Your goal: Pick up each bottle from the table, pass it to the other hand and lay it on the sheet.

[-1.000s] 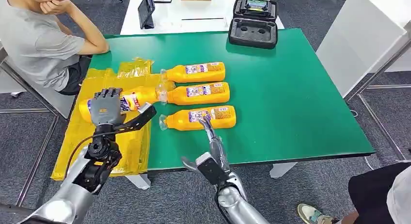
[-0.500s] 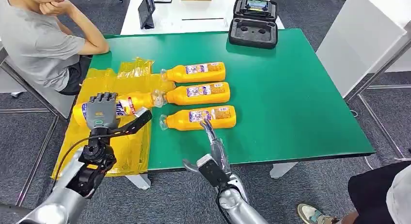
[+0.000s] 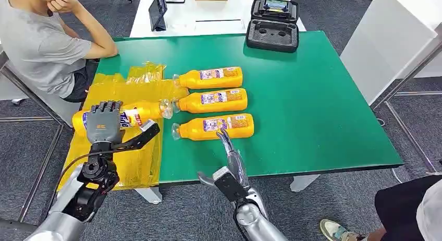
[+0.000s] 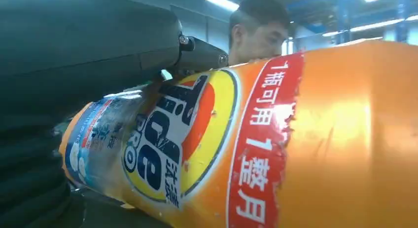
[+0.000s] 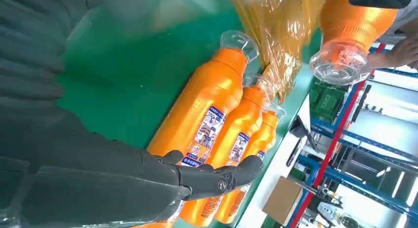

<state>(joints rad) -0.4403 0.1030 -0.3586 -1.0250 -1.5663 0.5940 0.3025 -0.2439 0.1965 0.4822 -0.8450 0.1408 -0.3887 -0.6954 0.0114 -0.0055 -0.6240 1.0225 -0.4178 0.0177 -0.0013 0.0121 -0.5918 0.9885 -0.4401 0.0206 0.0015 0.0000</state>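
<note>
Over green table (image 3: pixel 323 110) and yellow sheet (image 3: pixel 130 157): left hand (image 3: pixel 102 121) clasping one bottle (image 3: pixel 136 111) above sheet, long axis crosswise, cap toward right hand (image 3: pixel 228 142), open-fingered beside nearest of three table bottles (image 3: pixel 213 127).

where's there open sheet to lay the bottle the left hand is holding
The left hand holds a bottle over the yellow sheet. The sheet's near half, toward the robot, lies bare. Its far right edge is crowded: the caps of two bottles on the green table reach it.
</note>
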